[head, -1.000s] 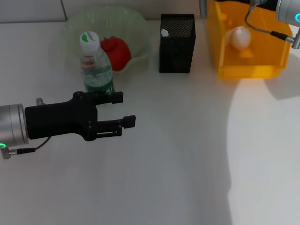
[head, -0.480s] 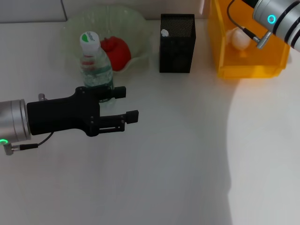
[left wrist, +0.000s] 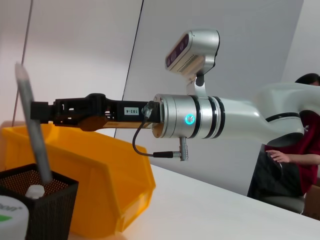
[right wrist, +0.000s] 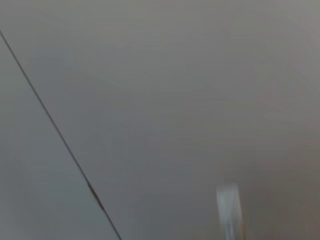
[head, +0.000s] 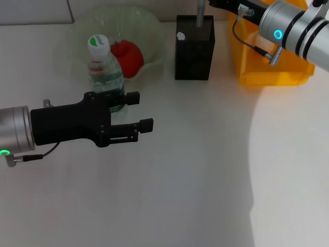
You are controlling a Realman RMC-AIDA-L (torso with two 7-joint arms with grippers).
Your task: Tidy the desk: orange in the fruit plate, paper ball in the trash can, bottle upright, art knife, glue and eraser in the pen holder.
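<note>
Now we are holding a grey rod-like tool (head: pixel 199 11), probably the art knife, in our right gripper (left wrist: pixel 36 111), whose jaws are starting to open around its upper part, as the left wrist view shows. Below those jaws the tool is standing slightly tilted with its lower end inside the black mesh pen holder (head: pixel 194 47). A small white cap (head: pixel 180 36) is showing at the holder's rim, just beside the tool. Behind the right gripper and its silver forearm, the yellow bin (head: pixel 272 64) is sitting on the table (head: pixel 205 164); our arm is covering most of its inside in the head view, so we cannot tell what is lying in it.

Our left gripper (head: pixel 140 111) is hovering low over the table with its jaws standing open and holding nothing. Just beyond the open jaws, the water bottle (head: pixel 105 69) is standing upright with its green-and-white cap on top, its base close to the upper jaw; we cannot tell whether they are touching. Behind the bottle, farther from the left jaws, the pale green fruit plate (head: pixel 149 31) is carrying a red-orange fruit (head: pixel 128 55). The pen holder is standing well beyond the left jaws, between the plate and the bin.

The right wrist view is showing only a grey wall and a blurred sliver of the tool.
</note>
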